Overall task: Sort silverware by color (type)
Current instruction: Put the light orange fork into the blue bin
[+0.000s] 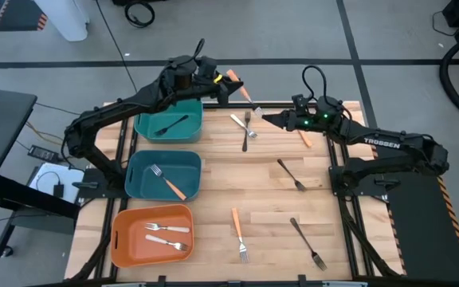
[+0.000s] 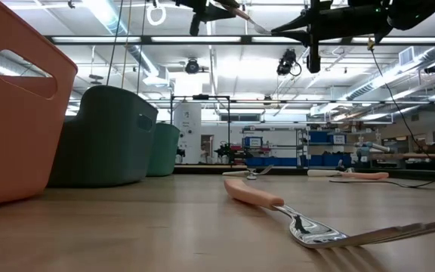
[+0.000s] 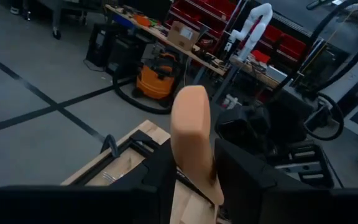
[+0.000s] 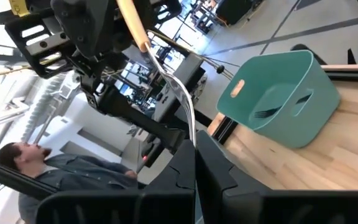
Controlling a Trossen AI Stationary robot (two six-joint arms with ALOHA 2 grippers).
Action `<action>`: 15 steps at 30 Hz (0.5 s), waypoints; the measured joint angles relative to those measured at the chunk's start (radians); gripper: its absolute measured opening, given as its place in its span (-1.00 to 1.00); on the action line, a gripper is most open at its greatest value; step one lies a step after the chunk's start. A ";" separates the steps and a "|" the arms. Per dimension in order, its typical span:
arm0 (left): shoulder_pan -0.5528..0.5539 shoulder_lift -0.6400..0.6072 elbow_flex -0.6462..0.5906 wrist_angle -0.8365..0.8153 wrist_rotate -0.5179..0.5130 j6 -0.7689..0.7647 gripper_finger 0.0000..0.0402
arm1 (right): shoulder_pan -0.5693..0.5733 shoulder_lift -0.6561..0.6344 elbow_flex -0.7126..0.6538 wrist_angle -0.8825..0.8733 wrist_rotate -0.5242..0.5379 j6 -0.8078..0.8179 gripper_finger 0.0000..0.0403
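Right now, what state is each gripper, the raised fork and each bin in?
left gripper: part open around the raised fork's orange handle
right gripper: shut on that fork's metal end
raised fork: off the table, held by the right gripper only
end teal bin: holds one black fork
middle teal bin: holds one orange-handled fork
orange bin: holds two cream-handled forks

Grey concrete floor [image 1: 309,32] with dark seams, bright ceiling strip lights [image 2: 225,39], blue storage bins [image 2: 278,160] along far shelving.
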 joint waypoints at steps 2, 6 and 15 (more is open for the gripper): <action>0.000 0.000 0.000 -0.002 0.000 0.000 -0.41 | 0.000 0.000 0.000 0.006 0.000 -0.002 -0.98; -0.002 0.000 0.000 0.007 0.002 0.002 -0.41 | 0.000 0.000 0.000 0.007 -0.007 -0.003 -0.98; -0.005 -0.001 0.003 0.028 0.042 0.049 -0.73 | -0.001 0.000 -0.001 0.004 0.002 -0.014 -0.97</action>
